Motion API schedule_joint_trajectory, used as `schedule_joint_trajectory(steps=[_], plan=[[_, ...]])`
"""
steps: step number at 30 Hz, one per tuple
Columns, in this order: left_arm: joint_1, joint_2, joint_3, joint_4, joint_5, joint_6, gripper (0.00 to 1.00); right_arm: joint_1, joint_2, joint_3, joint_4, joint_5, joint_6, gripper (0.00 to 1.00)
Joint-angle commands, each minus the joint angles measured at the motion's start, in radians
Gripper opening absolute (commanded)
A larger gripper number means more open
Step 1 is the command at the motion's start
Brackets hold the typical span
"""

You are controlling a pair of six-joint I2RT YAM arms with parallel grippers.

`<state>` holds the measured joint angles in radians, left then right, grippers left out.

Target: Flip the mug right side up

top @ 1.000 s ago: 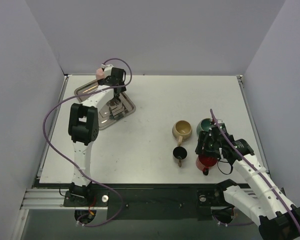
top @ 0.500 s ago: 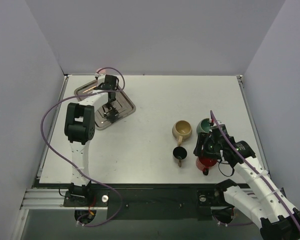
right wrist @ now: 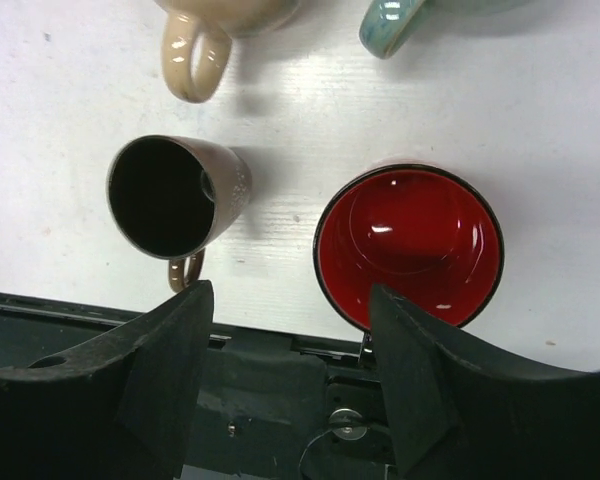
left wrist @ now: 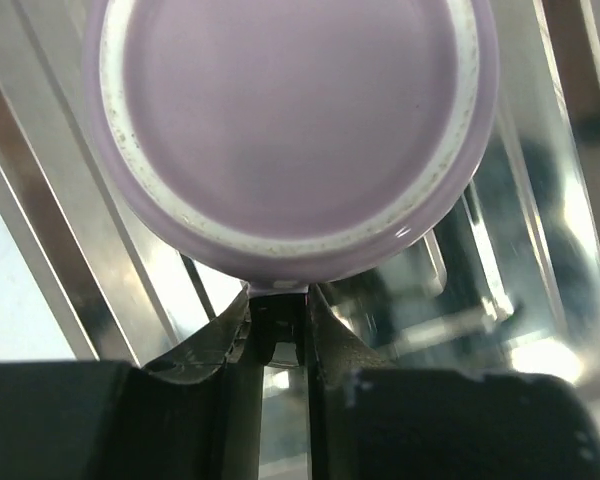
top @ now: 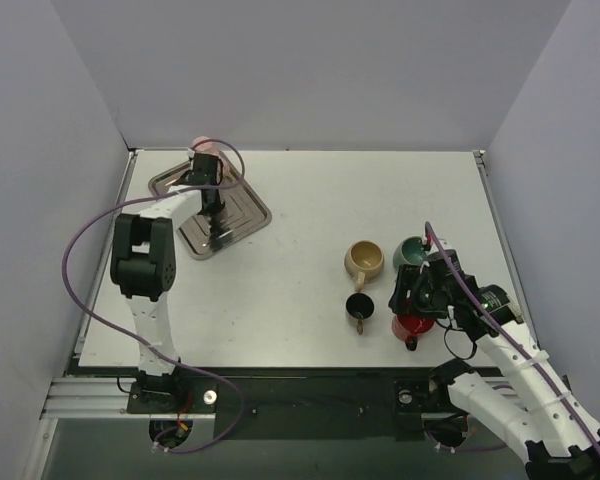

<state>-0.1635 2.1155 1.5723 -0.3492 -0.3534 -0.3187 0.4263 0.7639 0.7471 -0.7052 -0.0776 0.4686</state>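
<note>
At the near right, the right gripper (top: 421, 296) hangs over the table (top: 300, 200) with its jaws spread wide and nothing between them. In the right wrist view the same gripper (right wrist: 288, 296) is seen over tabletop and part of a mug, with the near table edge below.

A red mug (right wrist: 408, 248) stands upright beneath it, mouth up, with a glossy red interior and a dark rim. In the top view this red mug (top: 412, 324) sits closest to the near edge.

Just left of it stands a dark brown mug (right wrist: 175, 198) with a black interior, mouth up, its handle toward the near edge. The two are apart, not touching. The top view shows this brown mug (top: 360, 307) between the red mug and the table centre.

Beyond these are a tan mug (top: 364, 260) and a teal mug (top: 412, 250), both mouth up and side by side.

At the far left lies a metal tray (top: 245, 215). The left gripper (top: 204, 172) reaches over it. The left wrist view shows the left gripper (left wrist: 277, 300) drawn to a narrow gap, its tips at the lower wall of a lilac mug (left wrist: 290, 120). The part pinched cannot be told.

The mug's unglazed foot ring and flat base face the wrist camera, so it is not upright. The top view places the lilac mug (top: 206, 148) over the tray, at the left gripper's fingers. Whether it touches the tray (left wrist: 540, 150) cannot be told.
</note>
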Motion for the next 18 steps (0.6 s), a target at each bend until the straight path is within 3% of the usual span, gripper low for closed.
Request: schedule_joint_trajectory(steps=[1,4,7,9,12,14,18], plan=[[0.005,-0.285,-0.064,-0.009,0.275,0.093,0.00,0.038,-0.040,0.139,-0.115,0.120,-0.010,0.59],[-0.002,-0.447,-0.078,-0.117,0.591,0.124,0.00,0.093,-0.057,0.218,-0.126,0.168,-0.002,0.66],[-0.019,-0.566,-0.057,-0.207,0.792,0.135,0.00,0.150,-0.067,0.280,-0.002,0.144,0.024,0.77],[-0.060,-0.647,-0.041,-0.260,0.893,0.156,0.00,0.192,-0.069,0.265,0.186,0.052,0.056,0.80],[-0.157,-0.767,-0.037,-0.309,1.022,0.161,0.00,0.256,-0.025,0.207,0.610,-0.069,0.134,0.85],[-0.212,-0.819,-0.020,-0.335,1.065,0.103,0.00,0.308,0.032,0.207,0.826,-0.088,0.162,0.85],[-0.278,-0.870,0.040,-0.363,1.179,-0.011,0.00,0.434,0.141,0.277,1.071,-0.079,0.148,0.86]])
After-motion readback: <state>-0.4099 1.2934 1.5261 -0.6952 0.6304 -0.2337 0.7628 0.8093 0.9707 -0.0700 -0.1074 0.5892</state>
